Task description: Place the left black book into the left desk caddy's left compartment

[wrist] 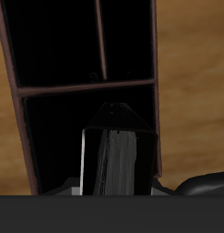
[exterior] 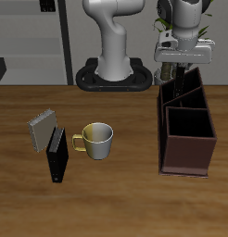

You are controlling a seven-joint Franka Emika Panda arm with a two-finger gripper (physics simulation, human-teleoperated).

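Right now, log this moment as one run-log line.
claw: shut on black book | position: above desk caddy | book: not yet released

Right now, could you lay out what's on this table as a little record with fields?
end effector: above the caddy's far end, shut on a black book
held book: upright, over the caddy's dark interior
caddy: maroon-brown box, maroon-brown dividers
mug: white, yellowish handle, mid-table
other black book: beside the mug
grey speckled book: next to that book
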